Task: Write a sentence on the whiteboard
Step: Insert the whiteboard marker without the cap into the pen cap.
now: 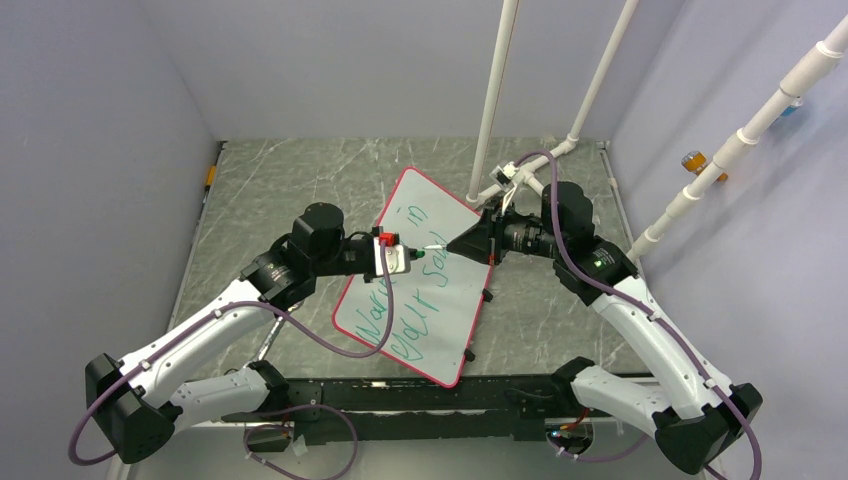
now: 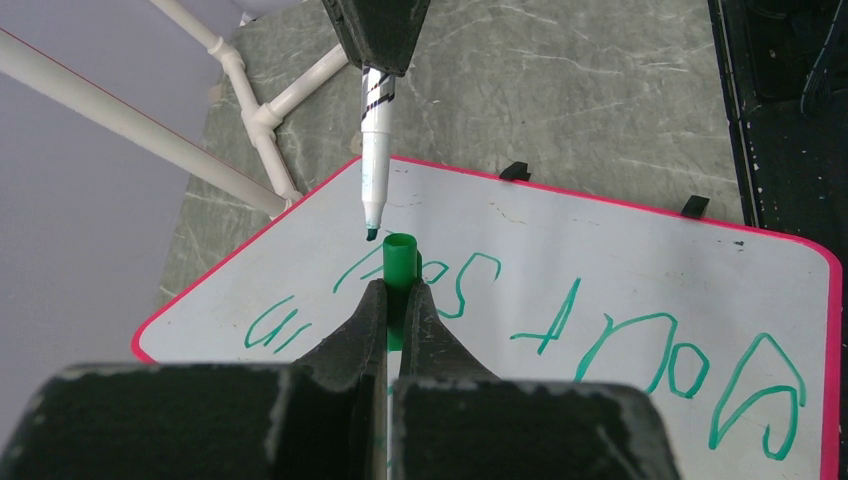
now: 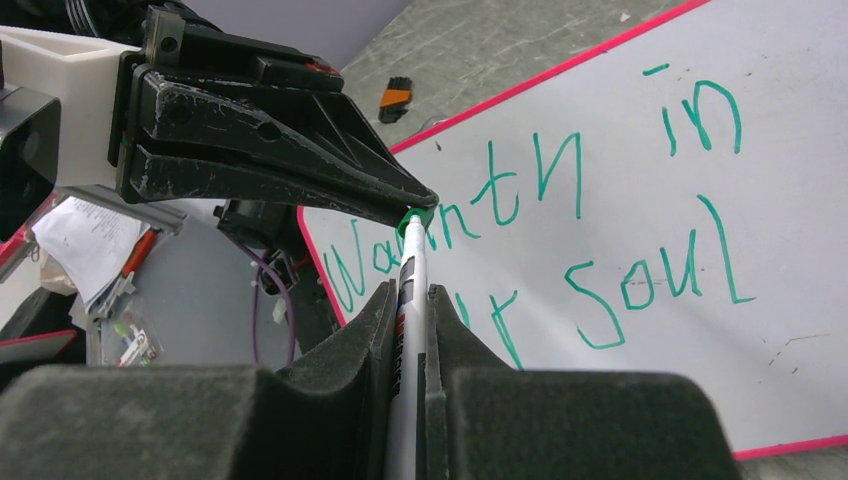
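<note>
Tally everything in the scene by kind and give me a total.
whiteboard: 1
marker: 1
marker cap: 1
end effectors: 2 (left end effector, right end effector)
Total: 5

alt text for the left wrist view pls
The left tool, shut on a green marker cap, faces the right tool, which holds a white marker with its green tip just short of the cap's mouth, not yet in. Below them lies the red-rimmed whiteboard with green handwriting seen upside down.
</note>
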You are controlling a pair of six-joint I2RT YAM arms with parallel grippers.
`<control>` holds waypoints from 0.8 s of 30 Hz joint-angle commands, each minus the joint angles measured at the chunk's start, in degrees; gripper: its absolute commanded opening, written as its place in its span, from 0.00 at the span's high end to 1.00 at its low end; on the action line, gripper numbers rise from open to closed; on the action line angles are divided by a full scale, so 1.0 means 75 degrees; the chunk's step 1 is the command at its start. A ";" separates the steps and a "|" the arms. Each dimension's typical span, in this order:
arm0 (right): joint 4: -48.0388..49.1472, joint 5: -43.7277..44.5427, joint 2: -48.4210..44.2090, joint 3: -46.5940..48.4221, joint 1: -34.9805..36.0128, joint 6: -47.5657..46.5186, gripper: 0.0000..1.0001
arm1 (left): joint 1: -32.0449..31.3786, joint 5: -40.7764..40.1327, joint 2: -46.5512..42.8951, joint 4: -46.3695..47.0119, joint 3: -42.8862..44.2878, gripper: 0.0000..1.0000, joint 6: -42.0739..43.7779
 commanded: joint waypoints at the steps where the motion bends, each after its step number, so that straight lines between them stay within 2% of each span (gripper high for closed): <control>1: 0.0356 -0.0042 -0.0079 -0.0048 0.0035 0.0082 1.00 | -0.0030 0.0185 -0.0074 0.0309 0.0087 1.00 -0.0165; 24: 0.0202 0.0037 -0.0215 -0.0130 0.0042 0.0033 1.00 | -0.0020 0.0035 0.0097 0.0341 0.0214 1.00 -0.0658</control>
